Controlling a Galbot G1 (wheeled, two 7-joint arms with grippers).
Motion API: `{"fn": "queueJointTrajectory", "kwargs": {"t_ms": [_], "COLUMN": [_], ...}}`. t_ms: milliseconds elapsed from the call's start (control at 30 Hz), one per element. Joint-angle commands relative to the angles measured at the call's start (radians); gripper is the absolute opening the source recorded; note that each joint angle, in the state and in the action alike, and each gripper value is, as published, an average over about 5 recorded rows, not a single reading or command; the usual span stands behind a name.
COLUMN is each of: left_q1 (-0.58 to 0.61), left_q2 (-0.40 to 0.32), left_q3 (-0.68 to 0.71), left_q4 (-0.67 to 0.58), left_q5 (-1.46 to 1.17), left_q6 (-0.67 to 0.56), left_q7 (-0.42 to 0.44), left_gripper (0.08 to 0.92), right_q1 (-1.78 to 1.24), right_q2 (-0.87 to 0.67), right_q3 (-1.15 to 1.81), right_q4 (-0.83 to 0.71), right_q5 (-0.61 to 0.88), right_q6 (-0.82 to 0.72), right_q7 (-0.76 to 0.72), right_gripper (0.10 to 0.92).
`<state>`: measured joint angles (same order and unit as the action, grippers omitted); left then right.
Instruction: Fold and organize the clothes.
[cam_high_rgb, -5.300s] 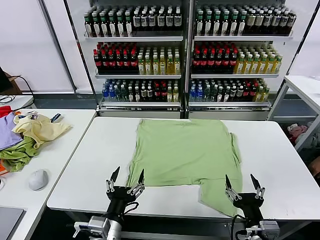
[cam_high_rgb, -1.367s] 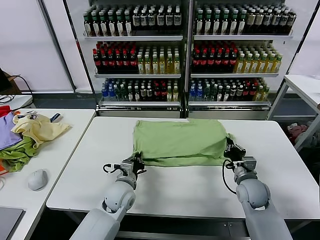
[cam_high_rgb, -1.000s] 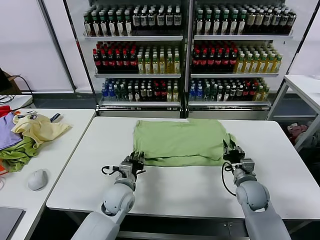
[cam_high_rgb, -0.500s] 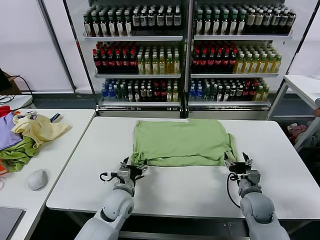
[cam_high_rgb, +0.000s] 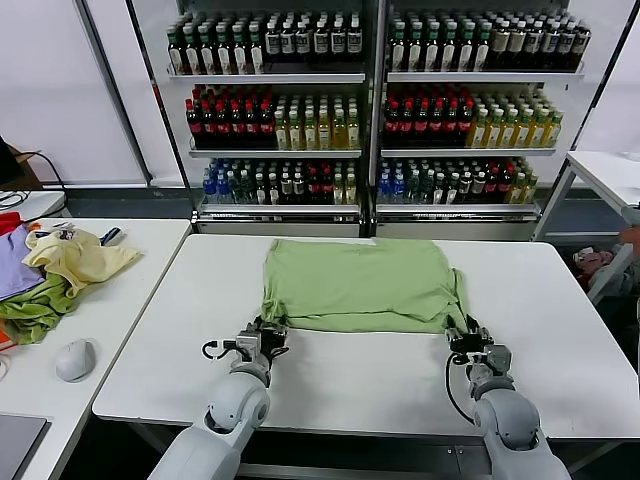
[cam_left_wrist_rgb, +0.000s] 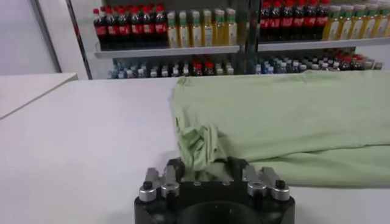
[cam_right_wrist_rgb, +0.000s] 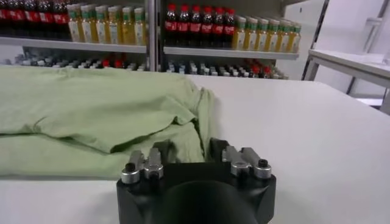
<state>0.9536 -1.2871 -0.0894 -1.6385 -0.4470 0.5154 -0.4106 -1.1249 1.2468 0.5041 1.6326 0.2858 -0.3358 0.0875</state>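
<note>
Shirt (cam_high_rgb: 355, 284), light green, folded flat across the far half of the white table (cam_high_rgb: 380, 375), near edge doubled over. Left gripper (cam_high_rgb: 263, 338) low at the near left corner, fingers closing on a bunched tuck of the cloth. Right gripper (cam_high_rgb: 467, 338) low at the near right corner, fingers closing on the hem beside the sleeve. Beyond, shelves of bottles (cam_high_rgb: 370, 110); off to the left, a pile of other garments (cam_high_rgb: 55, 270) and a mouse (cam_high_rgb: 75, 358) on a side table.
</note>
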Motion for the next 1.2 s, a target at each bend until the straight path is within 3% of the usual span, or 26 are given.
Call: {"fn": "queueJointTrajectory", "kwargs": {"t_ms": [33,233,367,733,933,1200], "left_q1": [-0.004,0.015,0.050,0.190,0.326,0.522], "left_q2": [-0.001,0.010,0.022,0.069,0.116,0.142], "left_q3": [0.001,-0.003,-0.007,-0.031,-0.051,-0.072], "left_q4": [0.018,-0.030,-0.088,-0.253,-0.410,-0.546], "left_q5": [-0.030,-0.056,-0.057,-0.044,-0.015,0.032], "left_q6": [0.020,-0.004,-0.016,-0.020,-0.011,-0.004], "left_q7": [-0.005,0.001,0.009,0.023,0.028,0.024], "left_gripper": [0.386,0.213,0.130,0.118,0.118,0.118], "right_q1": [-0.010,-0.046,-0.080,-0.297,-0.464,-0.646], "right_q2": [0.003,0.001,-0.006,-0.020,-0.009,0.002], "right_q3": [-0.010,-0.003,0.007,0.072,0.122,0.160], "right_q4": [-0.001,0.042,0.078,0.299,0.482,0.598], "right_q5": [0.004,-0.003,-0.007,-0.019,-0.035,-0.080], "right_q6": [0.001,0.024,0.040,0.047,0.024,0.011], "right_q7": [-0.008,-0.027,-0.036,-0.037,-0.034,-0.031], "right_gripper": [0.325,0.173,0.154,0.154,0.154,0.154]}}
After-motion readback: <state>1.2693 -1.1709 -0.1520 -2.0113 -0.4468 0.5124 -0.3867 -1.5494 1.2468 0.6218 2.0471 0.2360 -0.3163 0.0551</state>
